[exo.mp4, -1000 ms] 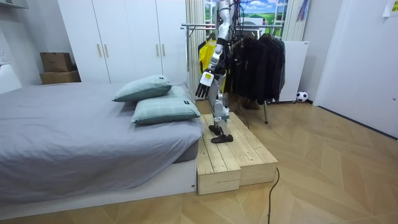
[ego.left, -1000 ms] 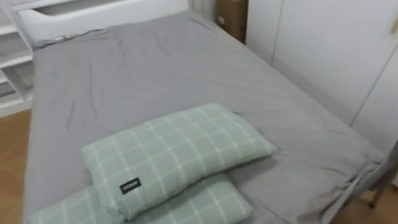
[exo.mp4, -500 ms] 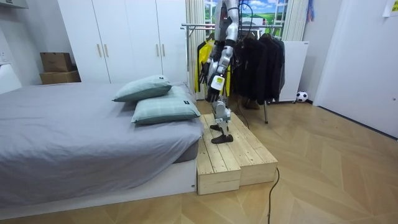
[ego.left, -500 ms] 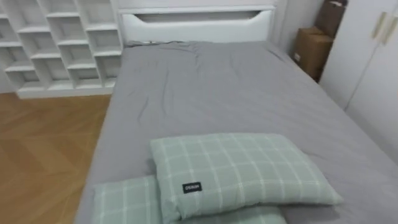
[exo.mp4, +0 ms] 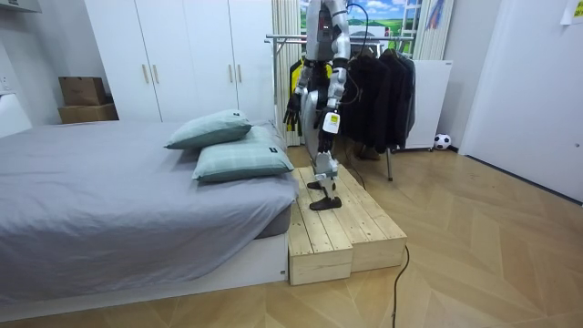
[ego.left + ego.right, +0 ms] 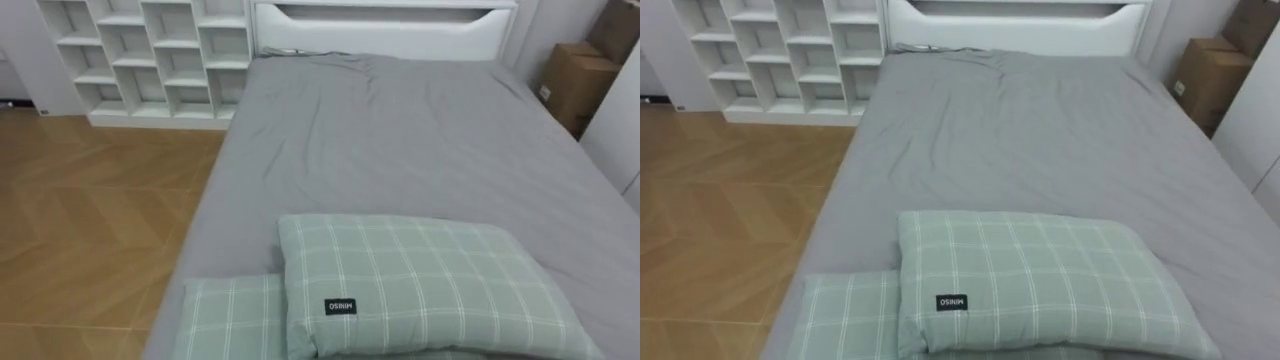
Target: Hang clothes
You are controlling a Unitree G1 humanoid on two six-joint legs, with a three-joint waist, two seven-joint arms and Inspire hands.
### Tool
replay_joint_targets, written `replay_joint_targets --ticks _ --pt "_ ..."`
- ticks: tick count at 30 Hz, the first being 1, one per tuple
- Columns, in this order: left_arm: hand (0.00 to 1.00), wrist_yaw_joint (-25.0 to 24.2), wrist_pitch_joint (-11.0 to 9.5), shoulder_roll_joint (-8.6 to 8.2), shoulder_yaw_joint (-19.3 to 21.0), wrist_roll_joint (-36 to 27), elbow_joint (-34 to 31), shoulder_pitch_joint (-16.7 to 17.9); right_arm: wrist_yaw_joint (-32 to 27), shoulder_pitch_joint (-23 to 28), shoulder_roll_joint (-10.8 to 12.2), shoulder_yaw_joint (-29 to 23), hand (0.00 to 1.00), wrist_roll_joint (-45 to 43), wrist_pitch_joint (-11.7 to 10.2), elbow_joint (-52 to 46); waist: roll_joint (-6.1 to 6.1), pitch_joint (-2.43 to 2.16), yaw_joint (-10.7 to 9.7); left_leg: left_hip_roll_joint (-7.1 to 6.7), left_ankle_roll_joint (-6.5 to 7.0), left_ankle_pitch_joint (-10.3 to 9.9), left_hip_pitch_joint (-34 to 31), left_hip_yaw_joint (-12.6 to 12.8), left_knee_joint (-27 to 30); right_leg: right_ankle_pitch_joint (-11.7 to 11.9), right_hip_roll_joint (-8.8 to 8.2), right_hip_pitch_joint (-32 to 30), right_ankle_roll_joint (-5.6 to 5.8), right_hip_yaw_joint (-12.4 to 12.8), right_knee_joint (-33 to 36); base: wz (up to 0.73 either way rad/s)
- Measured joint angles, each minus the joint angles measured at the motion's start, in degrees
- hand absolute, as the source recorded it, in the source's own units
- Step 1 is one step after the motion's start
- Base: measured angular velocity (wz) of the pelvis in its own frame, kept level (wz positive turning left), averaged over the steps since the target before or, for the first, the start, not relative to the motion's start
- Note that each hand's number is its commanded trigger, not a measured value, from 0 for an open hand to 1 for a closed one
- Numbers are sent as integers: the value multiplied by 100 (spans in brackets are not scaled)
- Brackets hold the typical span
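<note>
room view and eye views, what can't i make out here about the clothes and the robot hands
- Room view: left robot hand and right robot hand are too small to tell whether they hold anything.
- Room view: clothes on the rack are one dark mass, partly behind the robot; single garments unclear.
- Eye views: lower pillow lies under the upper pillow, cut by the bottom edge.

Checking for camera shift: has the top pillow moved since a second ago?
No. Room view: the top pillow keeps its spot on the bed.
</note>
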Motion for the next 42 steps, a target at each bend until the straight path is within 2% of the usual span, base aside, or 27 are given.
replay_joint_targets --ticks 1,4,9,17,39,42 --pt "0 29 20 5 -1 2 7 -55 22 4 7 -6 0 -7 0 2 -24 23 -34 -8 -1 -1 -26 -66 -2 -3 10 31 4 15 -30 23" --pt "0 92 72 16 -2 15 7 -79 65 -3 37 -8 0 -2 2 12 -55 18 -108 -19 -28 14 -98 -163 11 -2 35 37 4 34 -77 19" --pt "0 94 75 2 122 475 -16 -116 85 56 90 -250 0 178 4 243 -57 17 -144 -7 -67 39 -100 -316 54 -3 81 133 2 39 -94 18" --pt "0 78 75 -27 158 613 -12 -139 185 61 93 -407 0 193 -65 365 1 -4 -148 1 -103 66 -89 -358 61 -5 92 151 0 50 -93 0" --pt "0 109 74 -40 160 607 -9 -123 242 56 92 -404 0 244 -63 410 4 -7 -127 3 -143 152 -50 -369 52 -16 103 200 -20 43 -96 0" --pt "0 132 73 -50 124 607 -12 -127 242 62 92 -404 0 366 -62 419 26 -19 -142 3 -143 152 -28 -382 38 -16 103 222 -20 42 -95 0"
